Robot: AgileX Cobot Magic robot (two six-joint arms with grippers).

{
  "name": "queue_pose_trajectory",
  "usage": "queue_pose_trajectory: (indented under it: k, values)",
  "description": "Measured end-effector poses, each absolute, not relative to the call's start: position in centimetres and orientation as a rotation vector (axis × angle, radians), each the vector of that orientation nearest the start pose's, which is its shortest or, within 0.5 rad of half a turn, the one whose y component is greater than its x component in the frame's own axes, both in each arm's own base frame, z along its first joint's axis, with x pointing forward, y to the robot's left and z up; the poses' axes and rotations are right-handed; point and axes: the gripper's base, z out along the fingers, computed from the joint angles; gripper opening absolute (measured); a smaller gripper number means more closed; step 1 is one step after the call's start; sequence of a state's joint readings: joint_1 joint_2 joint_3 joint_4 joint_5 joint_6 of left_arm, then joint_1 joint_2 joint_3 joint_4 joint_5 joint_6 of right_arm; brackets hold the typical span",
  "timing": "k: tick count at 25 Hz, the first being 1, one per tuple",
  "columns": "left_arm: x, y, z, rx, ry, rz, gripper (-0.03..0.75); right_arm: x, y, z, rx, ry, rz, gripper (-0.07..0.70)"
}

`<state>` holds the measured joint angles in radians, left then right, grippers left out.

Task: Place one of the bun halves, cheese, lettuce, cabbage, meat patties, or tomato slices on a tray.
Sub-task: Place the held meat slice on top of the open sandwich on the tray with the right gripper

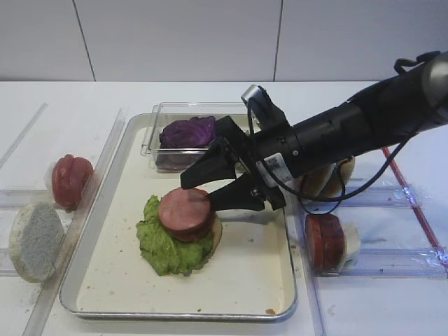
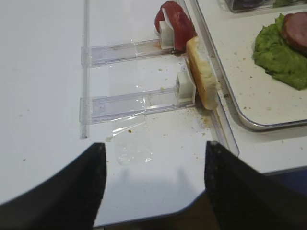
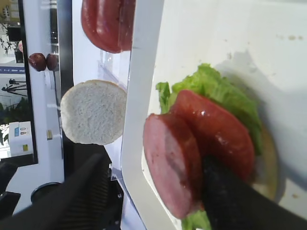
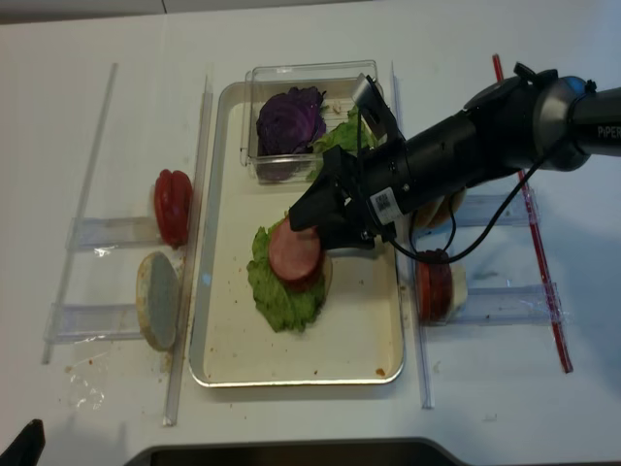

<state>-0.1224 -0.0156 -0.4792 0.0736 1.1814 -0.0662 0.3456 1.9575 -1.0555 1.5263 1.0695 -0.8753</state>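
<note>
On the silver tray (image 1: 105,266) a bed of green lettuce (image 1: 168,245) carries a red tomato slice (image 3: 218,129), and a pinkish-brown meat patty (image 1: 185,208) leans on it. My right gripper (image 1: 198,193) is open around the patty; the wrist view shows the patty (image 3: 172,165) resting against one dark finger (image 3: 240,201) and clear of the other. A bun half (image 3: 268,167) peeks out under the lettuce. My left gripper (image 2: 153,163) hangs open over bare table near the front edge, holding nothing.
A clear box (image 1: 157,115) at the tray's back holds purple cabbage (image 1: 187,133). Left racks hold tomato slices (image 1: 70,180) and a pale bun half (image 1: 35,241). Right racks hold dark red discs (image 1: 324,241) and a golden bun (image 1: 329,180). The right arm's cable hangs there.
</note>
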Motion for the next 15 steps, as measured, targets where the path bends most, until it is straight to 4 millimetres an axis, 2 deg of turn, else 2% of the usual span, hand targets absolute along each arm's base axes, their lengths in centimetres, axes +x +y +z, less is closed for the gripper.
queue_pose_trajectory:
  k: [15]
  values:
    - [-0.98,0.74,26.22,0.052,2.167,-0.018,0.408,31.41,19.64,17.07,-0.192,2.577,1.667,0.452]
